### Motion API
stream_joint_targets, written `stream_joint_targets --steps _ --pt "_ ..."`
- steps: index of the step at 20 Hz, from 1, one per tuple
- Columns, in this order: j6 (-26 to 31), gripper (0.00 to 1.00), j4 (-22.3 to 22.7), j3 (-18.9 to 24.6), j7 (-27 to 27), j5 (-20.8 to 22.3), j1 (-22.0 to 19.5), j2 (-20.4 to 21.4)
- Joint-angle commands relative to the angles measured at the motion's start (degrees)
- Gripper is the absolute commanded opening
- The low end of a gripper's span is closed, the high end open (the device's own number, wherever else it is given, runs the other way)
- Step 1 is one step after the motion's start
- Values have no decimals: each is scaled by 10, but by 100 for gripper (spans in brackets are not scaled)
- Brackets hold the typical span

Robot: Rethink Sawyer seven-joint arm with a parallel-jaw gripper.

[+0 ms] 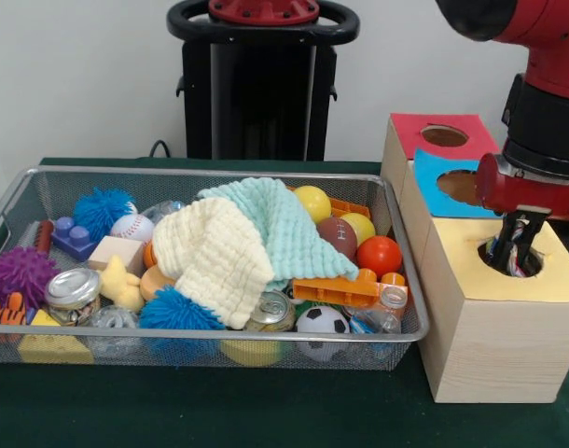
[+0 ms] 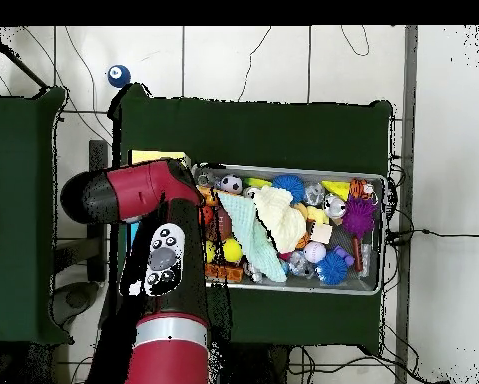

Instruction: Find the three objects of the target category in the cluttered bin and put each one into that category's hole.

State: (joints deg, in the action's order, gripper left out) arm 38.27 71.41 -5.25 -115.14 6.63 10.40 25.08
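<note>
My gripper (image 1: 514, 254) hangs from the red arm (image 1: 536, 103) and reaches down into the round hole of the yellow-topped wooden box (image 1: 564, 275) at the right. Something pale with red and blue marks shows at its tip inside the hole; I cannot tell whether it is held. The wire bin (image 1: 210, 171) to the left is full of toys: a yellow ball (image 1: 312, 202), a brown football (image 1: 337, 233), an orange ball (image 1: 379, 255), a soccer ball (image 1: 321, 321), a baseball (image 1: 131, 227), tin cans (image 1: 72, 288) and a plastic bottle (image 1: 385, 313). In the overhead view the arm (image 2: 163, 260) hides the gripper.
Behind the yellow box stand a blue-topped box (image 1: 434, 173) and a red-topped box (image 1: 410, 126), each with a hole. A cream cloth (image 1: 215, 257) and a mint cloth (image 1: 284, 229) cover the bin's middle. Spiky blue balls (image 1: 177, 310), a purple one (image 1: 19, 273) and orange blocks (image 1: 336, 289) lie around them.
</note>
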Motion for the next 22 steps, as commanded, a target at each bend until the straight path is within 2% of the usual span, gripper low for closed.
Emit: stream_joint_targets --steps 1,8,15,18,22 --pt "0 0 82 -17 -142 -10 10 -47" --pt "-37 0 83 -28 -134 -13 11 -49" --pt "-145 0 109 -13 -124 -11 -8 -40" --pt "-161 0 110 -23 -127 -11 -1 -42" --pt "-161 0 113 -14 -113 -23 -8 -44"
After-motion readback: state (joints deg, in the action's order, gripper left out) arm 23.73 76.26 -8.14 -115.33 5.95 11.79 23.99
